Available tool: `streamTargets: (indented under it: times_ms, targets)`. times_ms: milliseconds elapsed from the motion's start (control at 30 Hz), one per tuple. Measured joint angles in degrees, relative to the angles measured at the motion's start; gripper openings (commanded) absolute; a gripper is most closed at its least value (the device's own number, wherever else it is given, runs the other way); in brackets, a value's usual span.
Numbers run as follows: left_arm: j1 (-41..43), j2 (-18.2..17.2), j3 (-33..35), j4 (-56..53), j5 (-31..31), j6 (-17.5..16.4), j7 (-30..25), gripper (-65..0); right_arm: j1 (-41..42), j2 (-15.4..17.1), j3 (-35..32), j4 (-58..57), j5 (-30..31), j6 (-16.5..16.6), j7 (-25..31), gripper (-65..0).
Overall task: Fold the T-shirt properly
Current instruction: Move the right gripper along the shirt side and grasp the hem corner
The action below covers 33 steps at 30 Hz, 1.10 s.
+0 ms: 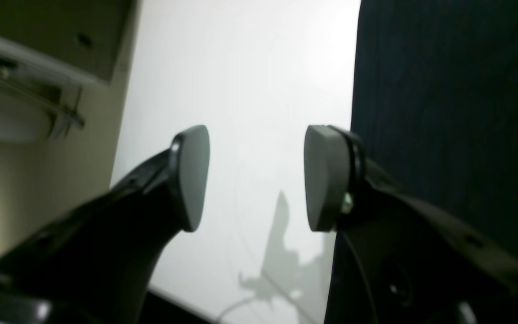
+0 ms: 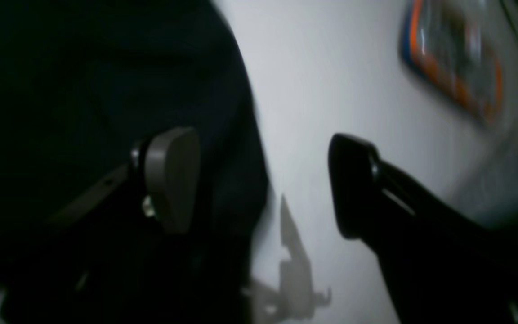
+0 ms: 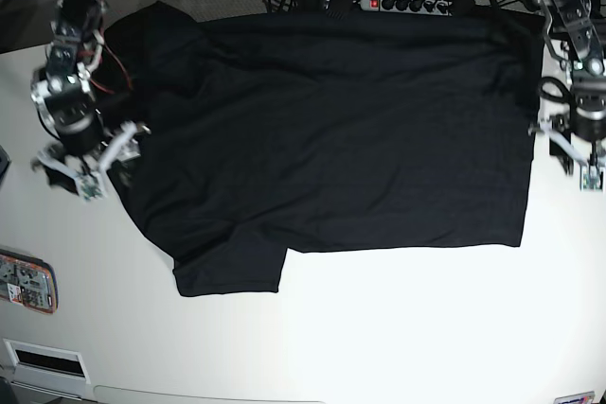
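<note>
Black T-shirt (image 3: 360, 149) spread wide on the white table (image 3: 398, 328), one sleeve jutting out toward the cam side on my R. My L gripper (image 1: 256, 180) is part open w/ nothing in it, over the shirt's edge. My R gripper (image 2: 263, 184), wide open & empty, hovers by the opp. edge, near the orange-edged item (image 3: 26, 281).

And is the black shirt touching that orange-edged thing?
Apart: the base view shows white table between the shirt and the orange-edged thing.
</note>
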Motion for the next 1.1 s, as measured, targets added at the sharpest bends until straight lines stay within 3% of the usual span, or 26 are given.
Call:
streamTargets:
  times_ms: [67, 200, 333, 500, 633, 800, 933, 1100]
  targets:
    - [-1.4, 0.0, 0.1, -0.3, 0.0, 0.0, 0.2, -33.2, 4.0, -0.4, -3.9, -0.3, 0.8, 0.9, -5.5, -22.0]
    - [-2.7, 0.0, 0.0, -0.3, 0.2, 0.0, 0.6, -33.2, 16.0, -0.2, -10.0, -2.4, 0.7, 0.8, -10.6, -22.0]
    - [-3.1, 0.0, 0.2, -0.3, 0.0, 0.0, 0.3, -33.2, 28.4, 0.1, -13.5, -8.7, 0.9, 0.2, -9.8, -22.0]
    - [-2.3, 0.0, 0.1, -0.3, 0.2, 0.0, 0.0, -33.2, 31.8, -0.4, -13.8, -25.2, 0.1, -0.2, -11.4, -22.0]
    - [-0.5, 0.2, 0.1, -0.3, 0.0, 0.0, 1.0, -33.2, 33.6, -2.4, -13.7, -35.7, -2.8, -7.8, -7.6, -22.0]
    - [-1.0, 0.0, 1.0, -0.3, 0.3, 0.1, 0.3, -33.2, 34.1, -6.7, -13.6, -43.5, -6.5, -9.5, -4.5, -22.0]
    - [-0.7, 0.1, 2.8, -0.3, 0.0, 0.0, 0.4, -33.2, 34.5, -12.4, -11.2, -45.3, -8.3, -16.2, -5.2, -22.0]
    - [-0.7, 0.0, 3.8, -0.3, 0.6, 0.2, 0.5, -33.2, 37.1, -14.9, -9.7, -44.8, -8.4, -17.8, -3.7, -22.0]
